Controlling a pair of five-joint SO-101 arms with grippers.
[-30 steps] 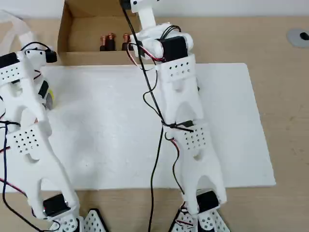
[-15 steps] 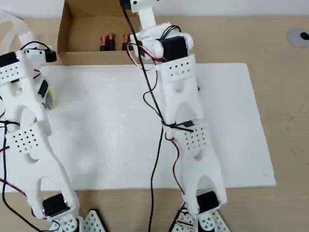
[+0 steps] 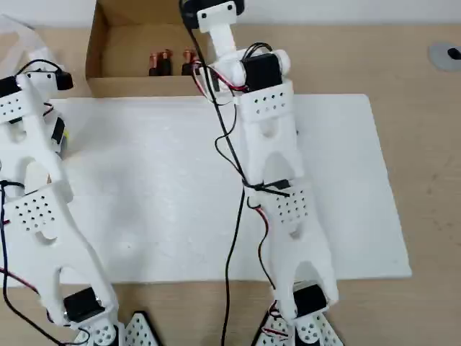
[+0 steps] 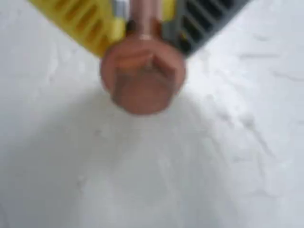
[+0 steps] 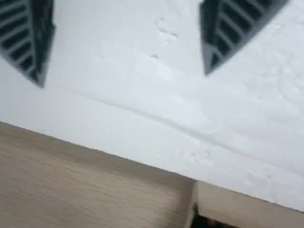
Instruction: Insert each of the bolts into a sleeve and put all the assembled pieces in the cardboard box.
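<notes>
Over the white foam (image 4: pixel 199 180), the left gripper (image 4: pixel 142 23) clenches the bolt (image 4: pixel 142 78) by its shaft (head pointing outward, beyond the jaws).

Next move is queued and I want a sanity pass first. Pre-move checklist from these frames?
1. Bolt clamped in the left jaws: ok.
2. Sleeve on that bolt: cannot tell.
3. Right jaws open and empty: ok.
4. Free floor in the cardboard box: ok. The copper pieces lie by its near wall and the left part is bare.
5. Right arm clear of the box: not ok. Its wrist end sits over the box's near right corner, so a drop there looks tight.
</notes>
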